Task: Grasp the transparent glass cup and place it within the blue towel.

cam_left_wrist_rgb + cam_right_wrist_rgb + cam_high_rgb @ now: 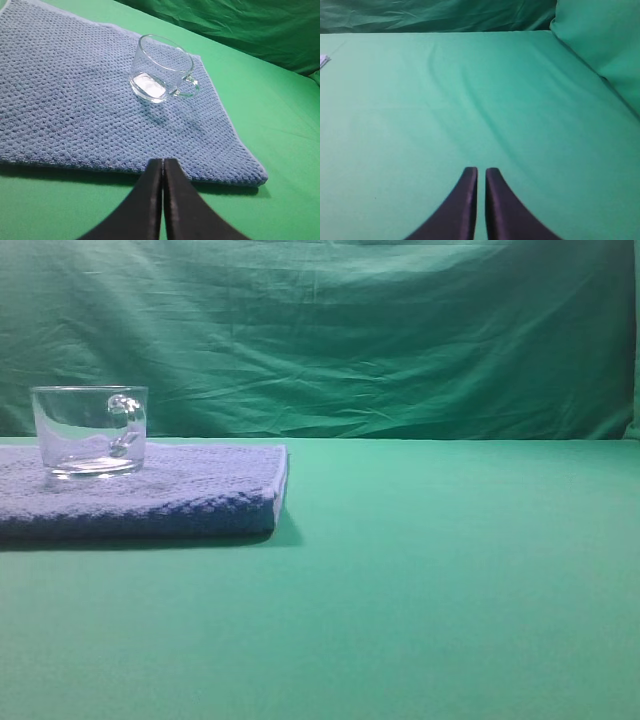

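The transparent glass cup (88, 430) stands upright on the blue towel (180, 495) at the left of the exterior high view, its loop handle to the right. In the left wrist view the cup (161, 69) sits near the towel's far right corner, and the towel (65, 100) fills the left. My left gripper (163, 161) is shut and empty, over the towel's near edge, well short of the cup. My right gripper (481, 170) is shut and empty above bare green cloth. Neither gripper shows in the exterior high view.
A green cloth covers the table (450, 570) and hangs as a backdrop (350, 330). A green cushion-like fold (605, 50) rises at the right of the right wrist view. A small pale corner (323, 60) shows at its left edge.
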Motion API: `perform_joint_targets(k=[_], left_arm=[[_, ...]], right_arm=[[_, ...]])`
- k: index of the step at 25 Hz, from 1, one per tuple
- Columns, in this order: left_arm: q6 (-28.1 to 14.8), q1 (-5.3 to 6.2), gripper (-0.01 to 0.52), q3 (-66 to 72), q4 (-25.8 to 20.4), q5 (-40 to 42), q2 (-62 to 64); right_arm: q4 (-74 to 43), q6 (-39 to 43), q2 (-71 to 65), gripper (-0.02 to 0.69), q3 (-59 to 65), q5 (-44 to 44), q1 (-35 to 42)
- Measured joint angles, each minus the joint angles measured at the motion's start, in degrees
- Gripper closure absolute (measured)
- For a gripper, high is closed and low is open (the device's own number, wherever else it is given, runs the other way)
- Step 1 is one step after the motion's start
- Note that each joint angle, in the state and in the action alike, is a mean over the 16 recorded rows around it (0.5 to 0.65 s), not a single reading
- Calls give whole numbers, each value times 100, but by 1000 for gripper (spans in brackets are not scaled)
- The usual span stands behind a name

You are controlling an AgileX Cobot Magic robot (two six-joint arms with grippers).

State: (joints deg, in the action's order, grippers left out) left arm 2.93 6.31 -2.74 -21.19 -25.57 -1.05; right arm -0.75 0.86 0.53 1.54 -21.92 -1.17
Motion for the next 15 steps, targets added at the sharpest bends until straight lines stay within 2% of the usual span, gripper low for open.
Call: perform_joint_targets(k=[15], left_arm=[[0,0,514,0,0,0,0]], right_arm=[[0,0,0,617,0,0,0]])
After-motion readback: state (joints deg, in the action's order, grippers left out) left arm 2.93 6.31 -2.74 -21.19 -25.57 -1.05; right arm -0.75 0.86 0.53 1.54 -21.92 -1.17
